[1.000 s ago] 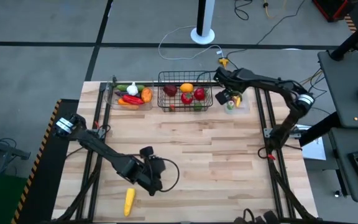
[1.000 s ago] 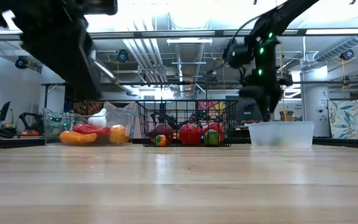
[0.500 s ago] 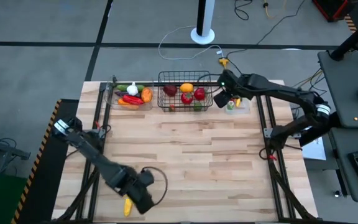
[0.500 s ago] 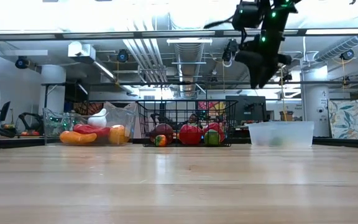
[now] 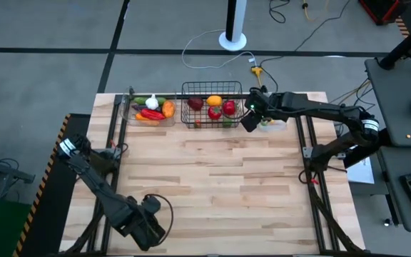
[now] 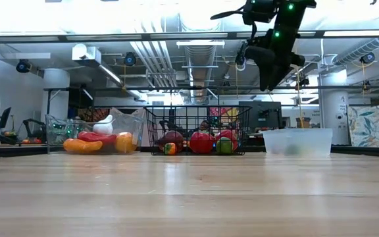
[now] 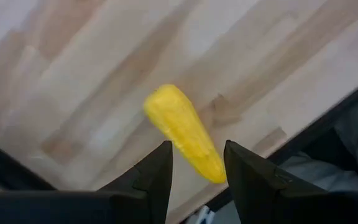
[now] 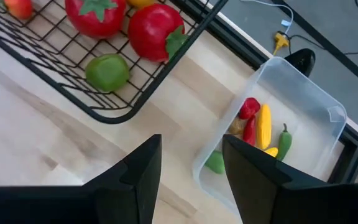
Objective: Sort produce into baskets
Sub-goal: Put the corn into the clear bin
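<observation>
Moved toward the table's [image 5: 227, 178] near edge, the left tool [image 7: 197, 163] hangs open, empty, corn [image 7: 184, 132] between its fingers; right tool [image 8: 185, 163] open, empty, beside the wire basket [image 8: 104, 106].

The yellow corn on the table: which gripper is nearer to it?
Left. The left gripper hangs open right above the corn; the right gripper is across the table by the wire basket.

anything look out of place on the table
One thing: a yellow corn lies alone on the bare wood near the table's front edge, far from the baskets. The open left gripper hangs right over it. Everything else sits inside the wire basket and the two clear bins.
</observation>
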Action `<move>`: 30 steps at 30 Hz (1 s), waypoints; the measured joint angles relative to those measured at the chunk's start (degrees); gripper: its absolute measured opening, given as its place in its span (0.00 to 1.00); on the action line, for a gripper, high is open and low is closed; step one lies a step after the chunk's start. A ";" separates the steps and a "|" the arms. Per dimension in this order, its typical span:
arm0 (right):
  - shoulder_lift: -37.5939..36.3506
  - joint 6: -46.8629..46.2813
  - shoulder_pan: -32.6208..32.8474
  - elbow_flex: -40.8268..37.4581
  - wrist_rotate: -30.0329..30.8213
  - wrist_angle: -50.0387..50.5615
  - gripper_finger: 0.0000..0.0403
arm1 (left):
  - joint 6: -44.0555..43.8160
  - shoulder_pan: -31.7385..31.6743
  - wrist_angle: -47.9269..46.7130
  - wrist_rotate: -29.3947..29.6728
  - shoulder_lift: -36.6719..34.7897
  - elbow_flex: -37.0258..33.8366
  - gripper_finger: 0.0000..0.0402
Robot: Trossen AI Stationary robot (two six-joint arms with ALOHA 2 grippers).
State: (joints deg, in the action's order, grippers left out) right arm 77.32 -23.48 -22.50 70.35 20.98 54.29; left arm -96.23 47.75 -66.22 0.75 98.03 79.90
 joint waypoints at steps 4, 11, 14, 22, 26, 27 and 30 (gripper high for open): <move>0.00 -0.76 0.28 0.00 -0.01 0.04 0.40 | -1.39 1.53 2.23 0.08 0.06 -0.46 0.30; 0.00 -2.46 0.26 0.00 -0.01 0.03 0.40 | -4.87 2.83 2.02 0.35 0.06 -1.10 0.33; 0.00 -2.52 0.40 0.00 -0.03 0.04 0.40 | -6.08 2.96 1.99 0.31 0.08 -1.53 0.39; 0.00 -2.50 1.50 0.00 -0.14 0.06 0.41 | -8.11 2.94 2.33 0.35 0.50 -1.73 0.58; 0.02 -2.45 1.52 0.00 -0.12 0.08 0.41 | -8.41 2.88 3.59 0.24 2.28 -1.75 0.62; 0.02 -2.43 1.52 0.00 -0.13 0.08 0.41 | -8.41 2.88 4.11 0.13 2.89 -1.75 0.62; 0.02 -2.39 1.52 0.00 -0.15 0.14 0.41 | -8.39 2.88 4.99 -1.00 4.39 -1.40 0.63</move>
State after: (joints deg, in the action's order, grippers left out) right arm 77.34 -25.87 -20.97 70.35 20.83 54.43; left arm -104.62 50.63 -61.23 -0.24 102.42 78.51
